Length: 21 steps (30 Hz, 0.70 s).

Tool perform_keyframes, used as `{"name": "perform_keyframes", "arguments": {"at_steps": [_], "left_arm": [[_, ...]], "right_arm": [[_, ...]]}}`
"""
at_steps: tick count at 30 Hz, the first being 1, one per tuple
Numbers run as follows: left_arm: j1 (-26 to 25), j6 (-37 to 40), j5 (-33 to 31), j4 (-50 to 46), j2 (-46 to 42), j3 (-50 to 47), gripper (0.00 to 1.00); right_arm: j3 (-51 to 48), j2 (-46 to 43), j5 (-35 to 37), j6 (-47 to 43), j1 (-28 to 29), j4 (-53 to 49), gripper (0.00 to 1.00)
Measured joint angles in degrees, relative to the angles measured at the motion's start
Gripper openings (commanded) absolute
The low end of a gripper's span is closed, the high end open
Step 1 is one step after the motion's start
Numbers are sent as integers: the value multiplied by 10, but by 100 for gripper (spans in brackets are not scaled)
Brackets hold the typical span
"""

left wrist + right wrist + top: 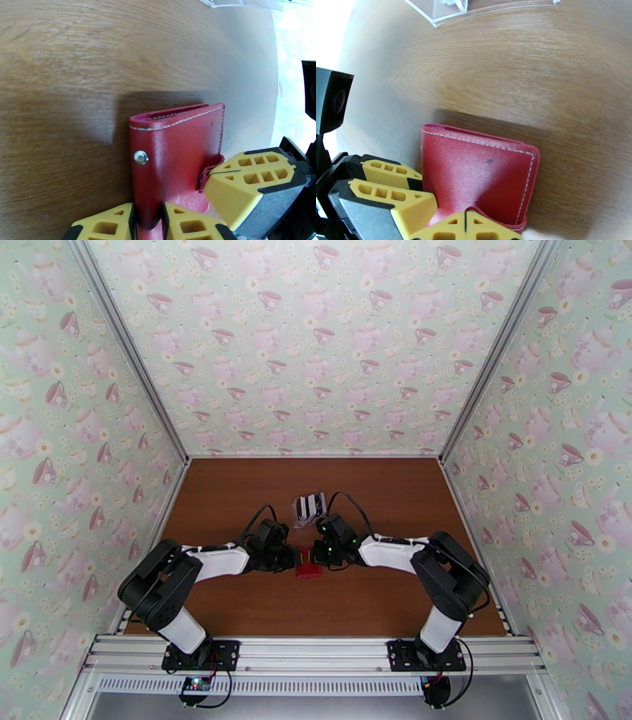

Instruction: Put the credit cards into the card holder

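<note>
The card holder [177,158] is being opened: held by the left fingers [172,223], its snap tab [205,179] pinched by the right fingers [474,229], awaiting an opening pull.

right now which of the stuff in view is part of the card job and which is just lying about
Part of the job:
- red card holder, pinched by the left gripper and the right gripper
- credit cards, in the rack behind it

Just lying about:
- clear plastic rack
- wooden table
</note>
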Motion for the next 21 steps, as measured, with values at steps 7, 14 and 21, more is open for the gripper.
{"name": "perform_keyframes", "arguments": {"at_steps": [7, 14, 21], "left_arm": [[4, 1, 1, -9, -3, 0, 25], [7, 2, 4, -10, -3, 0, 25], [7, 6, 5, -11, -3, 0, 26]], "right_arm": [[-3, 1, -4, 0, -3, 4, 0], [-4, 2, -14, 0, -7, 8, 9], [3, -3, -26, -5, -7, 6, 40]]}}
